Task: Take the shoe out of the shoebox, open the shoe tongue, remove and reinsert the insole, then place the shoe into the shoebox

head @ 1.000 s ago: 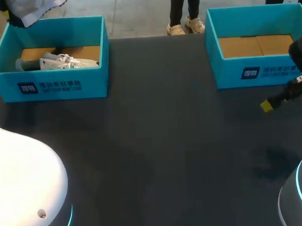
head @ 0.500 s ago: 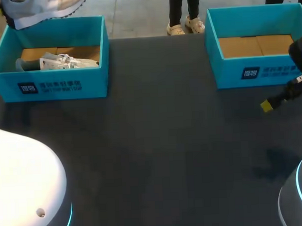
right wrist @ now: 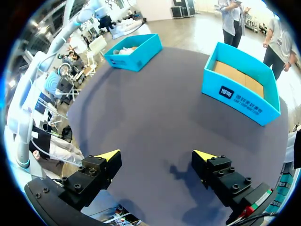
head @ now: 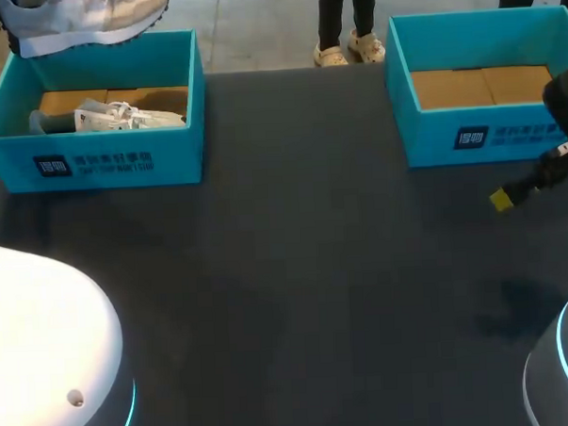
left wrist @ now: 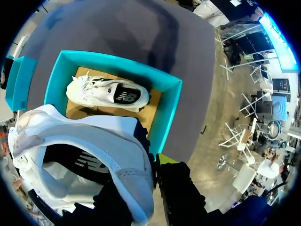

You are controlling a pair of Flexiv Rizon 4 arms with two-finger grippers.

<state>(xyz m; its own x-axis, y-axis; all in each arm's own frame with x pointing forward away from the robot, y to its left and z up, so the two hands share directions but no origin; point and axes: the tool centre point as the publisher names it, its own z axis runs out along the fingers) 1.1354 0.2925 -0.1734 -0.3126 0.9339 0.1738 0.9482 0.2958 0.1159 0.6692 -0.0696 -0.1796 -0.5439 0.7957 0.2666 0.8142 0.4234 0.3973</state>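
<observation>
Left wrist view: grips shoe (left wrist: 94,141) at heel with left gripper (left wrist: 151,165), above shoebox (left wrist: 169,108) containing second shoe (left wrist: 106,92). Holds right gripper (right wrist: 156,154) wide open above table (right wrist: 141,108).

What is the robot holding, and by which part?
The left gripper holds a white shoe, seemingly by its grey heel end. The right gripper is open and holds nothing.

Dark grey table (head: 305,269) stretching wide, a spare white sneaker (head: 129,116) lying on a cardboard liner (head: 60,101), another teal box (head: 479,134) sitting at the table's far right.
</observation>
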